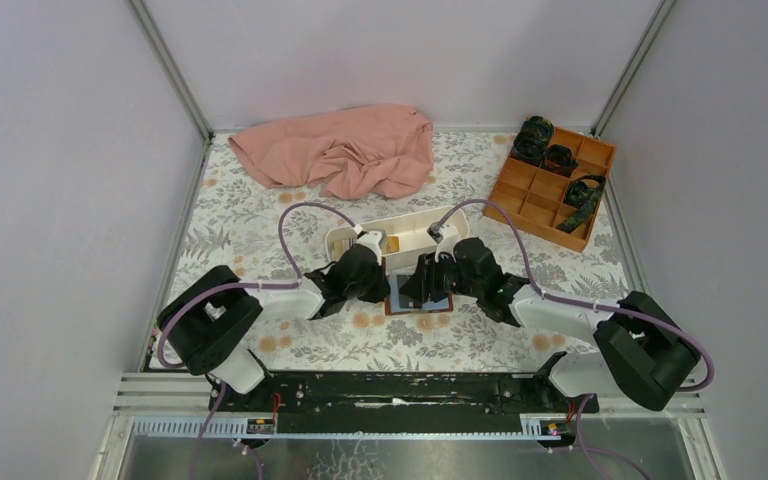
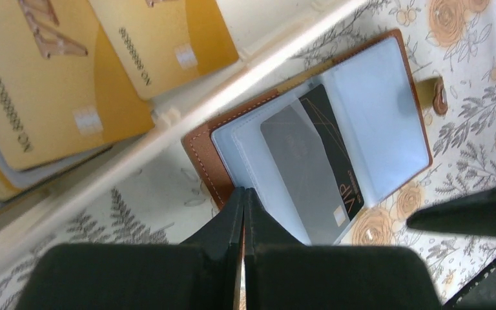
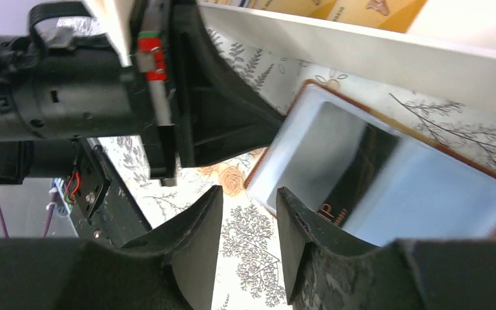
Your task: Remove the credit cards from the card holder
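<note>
Left pincer (image 2: 243, 194) closed tight at left edge of open card holder (image 2: 374, 103), right pincer (image 3: 248, 194) parted, empty, at its right side, black card (image 2: 316, 174) inside, yellow cards (image 2: 39, 97) in far tray (image 2: 232, 84).

The card holder (image 2: 200, 152) looked like brown stitched leather with glossy clear plastic sleeves (image 2: 378, 123); the credit cards (image 2: 45, 97) were shiny plastic, the tray (image 2: 245, 76) smooth white, the pink cloth (image 1: 345, 150) soft and matt

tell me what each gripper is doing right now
left gripper: closed at the holder edge, grip unclear
right gripper: open, empty, near the black card
</note>
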Robot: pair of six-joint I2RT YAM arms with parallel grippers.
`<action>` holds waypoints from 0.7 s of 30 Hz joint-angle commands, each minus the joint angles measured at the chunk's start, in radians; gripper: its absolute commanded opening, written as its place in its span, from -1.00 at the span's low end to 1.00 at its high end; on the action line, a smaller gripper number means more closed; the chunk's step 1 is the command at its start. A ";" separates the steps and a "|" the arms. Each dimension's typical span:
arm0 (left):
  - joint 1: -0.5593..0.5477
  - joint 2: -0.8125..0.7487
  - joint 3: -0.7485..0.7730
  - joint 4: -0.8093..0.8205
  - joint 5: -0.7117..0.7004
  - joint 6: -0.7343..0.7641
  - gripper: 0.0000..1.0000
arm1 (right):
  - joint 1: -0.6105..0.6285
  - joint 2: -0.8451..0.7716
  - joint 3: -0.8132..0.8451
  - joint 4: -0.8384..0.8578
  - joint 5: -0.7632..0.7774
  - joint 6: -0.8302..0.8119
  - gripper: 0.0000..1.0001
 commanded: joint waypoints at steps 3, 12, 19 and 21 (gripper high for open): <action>-0.015 -0.133 -0.073 -0.104 -0.037 -0.014 -1.00 | -0.046 -0.046 -0.028 0.032 0.064 0.034 -0.15; -0.016 -0.283 -0.042 -0.215 -0.015 -0.020 -1.00 | -0.075 0.059 -0.048 0.121 -0.011 0.073 -0.14; -0.016 -0.245 -0.023 -0.139 0.079 -0.038 -1.00 | -0.075 0.089 -0.058 0.155 -0.024 0.081 -0.13; -0.018 -0.222 -0.019 -0.109 0.098 -0.048 -1.00 | -0.076 0.084 -0.058 0.142 -0.016 0.070 -0.07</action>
